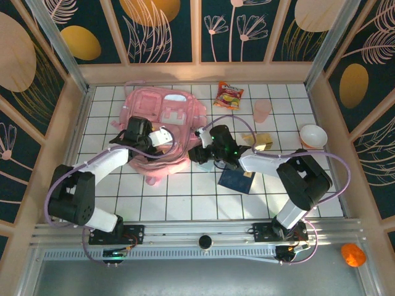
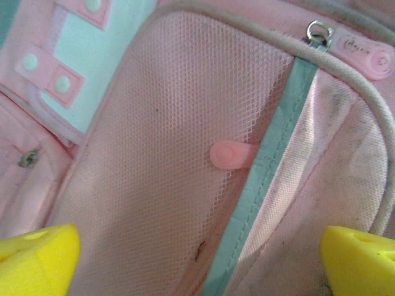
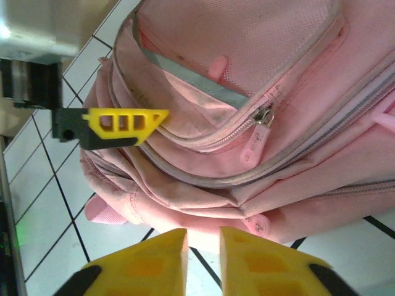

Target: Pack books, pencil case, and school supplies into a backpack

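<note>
The pink backpack [image 1: 157, 120] lies at the back left of the table, its front pocket unzipped [image 3: 203, 92]. My left gripper [image 1: 164, 137] hovers wide open over the mesh pocket [image 2: 173, 154], with nothing between its yellow fingertips [image 2: 37, 256]. My right gripper [image 3: 202, 259] sits at the backpack's near right edge, jaws a narrow gap apart and nothing in them; a pink zipper pull [image 3: 259, 225] lies just beyond one finger. The navy book [image 1: 237, 180] rests flat on the tiles under the right arm. The small pale yellow supply [image 1: 259, 140] lies further right. The pencil case is out of view.
A red-orange snack packet [image 1: 228, 95] and a pink cup [image 1: 262, 110] stand at the back. A white bowl [image 1: 313, 135] sits at the right edge. Wooden walls close in the tiled table [image 1: 185, 197]. One left finger [image 3: 123, 122] shows by the pocket opening.
</note>
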You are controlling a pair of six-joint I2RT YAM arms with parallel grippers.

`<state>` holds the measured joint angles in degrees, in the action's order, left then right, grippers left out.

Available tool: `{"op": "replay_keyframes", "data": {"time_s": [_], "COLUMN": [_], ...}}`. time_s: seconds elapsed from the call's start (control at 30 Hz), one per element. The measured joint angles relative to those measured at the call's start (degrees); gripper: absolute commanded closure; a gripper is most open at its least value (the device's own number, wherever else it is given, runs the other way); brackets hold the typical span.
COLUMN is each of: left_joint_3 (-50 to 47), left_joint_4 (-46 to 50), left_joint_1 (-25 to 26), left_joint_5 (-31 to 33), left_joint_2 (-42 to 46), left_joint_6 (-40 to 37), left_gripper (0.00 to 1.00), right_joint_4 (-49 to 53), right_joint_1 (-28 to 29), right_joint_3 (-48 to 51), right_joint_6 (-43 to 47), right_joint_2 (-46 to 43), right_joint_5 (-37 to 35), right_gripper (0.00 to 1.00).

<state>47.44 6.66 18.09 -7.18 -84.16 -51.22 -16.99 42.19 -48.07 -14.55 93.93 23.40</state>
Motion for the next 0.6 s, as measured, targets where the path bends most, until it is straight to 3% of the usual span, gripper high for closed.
{"op": "replay_keyframes", "data": {"time_s": [0.17, 0.33, 0.37, 0.4, 0.47, 0.6], "left_joint_3": [-3.7, -4.2, -4.2, -4.2, -4.2, -3.9], "left_joint_4": [0.0, -1.7, -2.6, -3.6, -4.3, -4.3], "left_joint_1": [0.0, 0.0, 0.0, 0.0, 0.0, 0.0], "left_joint_5": [0.2, 1.9, 2.3, 2.7, 3.1, 3.0], "left_joint_2": [4.3, 1.4, 0.7, 0.1, -0.5, -0.1], "left_joint_6": [-2.8, -3.8, -3.8, -3.9, -3.4, -0.9], "left_gripper": [0.01, 0.01, 0.06, 0.16, 0.52, 0.96], "right_joint_4": [-0.9, -1.9, -2.1, -2.3, -2.5, -2.5], "right_joint_1": [-0.2, -0.2, -0.2, -0.2, -0.2, -0.3], "right_joint_3": [0.0, 0.0, 0.0, 0.0, 0.0, 0.4], "right_joint_6": [-2.8, -4.8, -5.0, -5.2, -5.4, -5.3], "right_joint_2": [0.1, 0.3, 0.3, 0.3, 0.3, 0.3], "right_joint_5": [-0.5, -0.9, -1.1, -1.1, -1.5, -2.7], "right_gripper": [0.70, 0.67, 0.67, 0.67, 0.67, 0.66]}}
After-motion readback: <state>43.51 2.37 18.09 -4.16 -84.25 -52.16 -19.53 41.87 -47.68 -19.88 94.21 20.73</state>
